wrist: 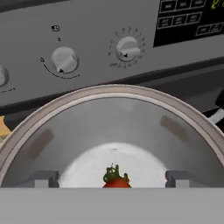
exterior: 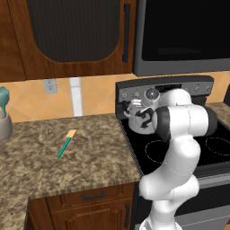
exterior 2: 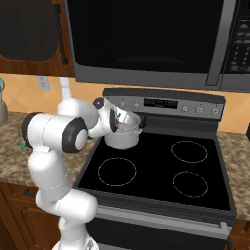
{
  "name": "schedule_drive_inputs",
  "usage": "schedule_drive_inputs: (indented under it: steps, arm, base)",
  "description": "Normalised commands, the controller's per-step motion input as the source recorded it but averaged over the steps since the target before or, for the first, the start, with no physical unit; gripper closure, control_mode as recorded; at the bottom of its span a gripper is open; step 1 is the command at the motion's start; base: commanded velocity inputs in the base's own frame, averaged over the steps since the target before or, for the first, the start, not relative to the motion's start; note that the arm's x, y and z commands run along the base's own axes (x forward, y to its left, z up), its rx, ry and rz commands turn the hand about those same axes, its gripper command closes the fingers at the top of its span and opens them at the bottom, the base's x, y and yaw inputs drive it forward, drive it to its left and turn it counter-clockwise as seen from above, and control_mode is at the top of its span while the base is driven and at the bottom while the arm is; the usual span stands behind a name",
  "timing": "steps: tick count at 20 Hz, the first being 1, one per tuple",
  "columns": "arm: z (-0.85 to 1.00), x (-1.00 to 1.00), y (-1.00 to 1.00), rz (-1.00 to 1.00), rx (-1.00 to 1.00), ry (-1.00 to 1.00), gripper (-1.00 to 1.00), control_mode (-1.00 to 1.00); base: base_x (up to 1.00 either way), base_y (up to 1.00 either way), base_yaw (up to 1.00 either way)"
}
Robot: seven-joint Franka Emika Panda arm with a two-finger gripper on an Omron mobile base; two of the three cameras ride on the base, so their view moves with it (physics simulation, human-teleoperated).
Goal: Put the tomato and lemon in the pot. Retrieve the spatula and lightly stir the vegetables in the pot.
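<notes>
— Where was the tool?

— Found the gripper (wrist: pixel 111 178) right over the mouth of the pot (wrist: pixel 109 127), fingers (wrist: pixel 46 178) spread wide, clamped on nothing.

— And the tomato?

— Spotted the tomato (wrist: pixel 116 180) down inside the pot, between the two fingertips but touching neither. Looked to be resting on the pot's floor, though could not rule out a fall in progress. Saw nothing else inside the pot.

— Worried about anything from there?

— Judged the exit the tricky part. Hung so close over the pot's rim that a sideways pull might have clipped the wall and shoved or tipped the pot on the stove (exterior 2: pixel 161 171). Would have called for a straight rise first.

— Beyond the pot?

— Saw the stove's control knobs (wrist: pixel 64 59) just behind the pot's far rim, near enough to catch on a careless swing. Further off, left of the pot, saw the spatula (exterior: pixel 66 143) lying flat on the granite counter (exterior: pixel 99 148), well apart from the pot and untouched. Farther left again, noted a grey holder (exterior: pixel 4 128) with a thick teal utensil (exterior: pixel 3 99) in it. Feared a mix-up there with the slim spatula.

— Progress?

— Reckoned the loading late: tomato in, lemon likely in too, stirring not yet done.
</notes>
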Motion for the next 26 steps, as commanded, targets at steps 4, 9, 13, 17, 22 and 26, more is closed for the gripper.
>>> schedule_drive_inputs:
  steps: [4, 9, 13, 17, 22, 26]
  arm:
    - [0.71, -0.64, 0.05, 0.01, 0.0, -0.08, -1.0, -1.0]
    - [0.84, -1.0, 0.25, 0.0, 0.0, -0.03, -1.0, -1.0]
    - [1.0, -1.0, 0.72, 0.0, 0.02, 0.03, -1.0, -1.0]
    - [0.8, -0.94, 1.0, 0.0, 0.0, 0.07, -1.0, -1.0]
    - [0.26, -0.67, 1.0, 0.0, 0.0, 0.12, -1.0, -1.0]
    - [-0.03, -0.43, 1.0, 0.0, 0.0, 0.09, -1.0, -1.0]
  base:
    - [0.0, 0.0, 0.0]
    - [0.0, 0.0, 0.0]
    - [0.0, 0.0, 0.0]
    - [0.0, 0.0, 0.0]
    - [0.0, 0.0, 0.0]
    - [0.0, 0.0, 0.0]
